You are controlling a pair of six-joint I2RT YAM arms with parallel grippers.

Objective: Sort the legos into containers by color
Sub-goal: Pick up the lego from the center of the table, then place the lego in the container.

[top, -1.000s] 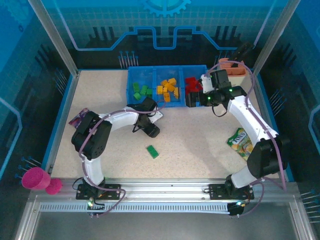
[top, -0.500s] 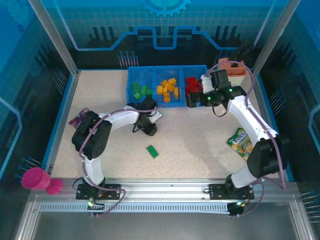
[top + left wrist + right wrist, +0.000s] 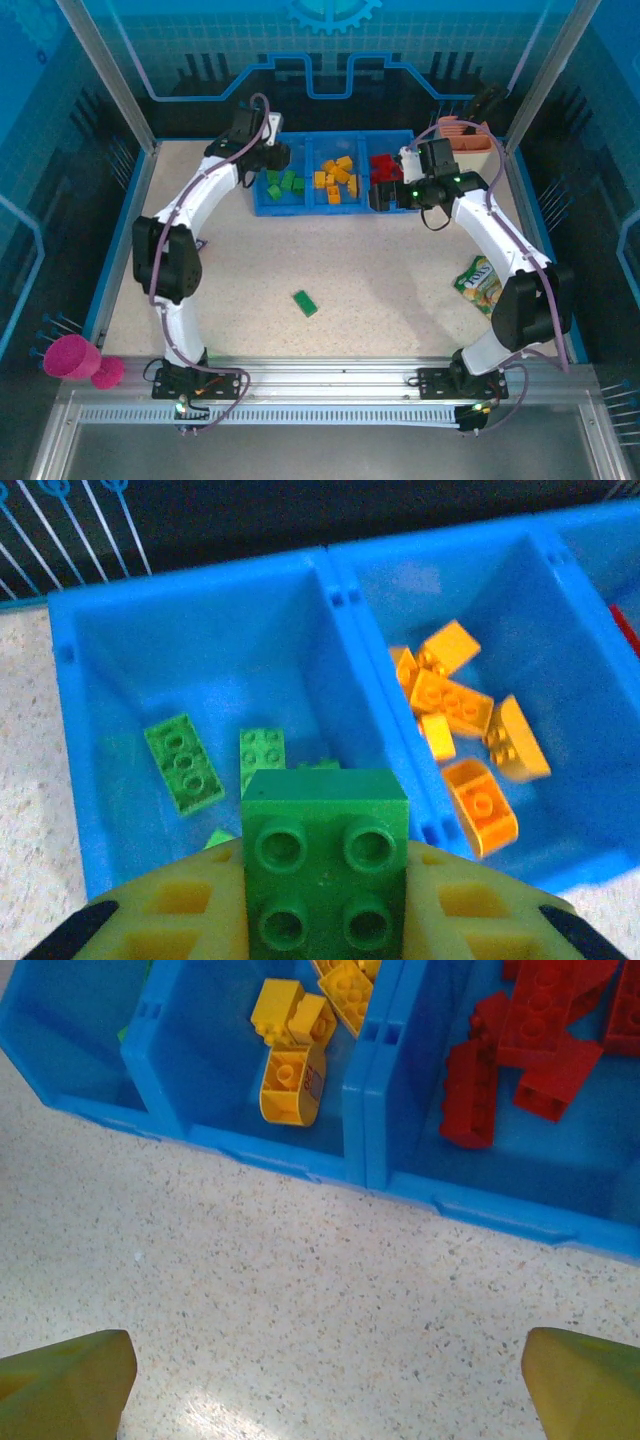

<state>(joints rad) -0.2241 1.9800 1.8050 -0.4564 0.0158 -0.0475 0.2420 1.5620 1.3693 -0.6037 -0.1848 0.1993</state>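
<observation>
Left wrist: left tool [image 3: 322, 912] clamped on green lego [image 3: 325, 825], seemingly over bin [image 3: 338, 585] | right wrist: right tool [image 3: 325, 1385] apart

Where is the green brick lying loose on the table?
Top view: the green brick lies alone near the middle front of the table, well short of the blue tray and left of the snack packet.
</observation>
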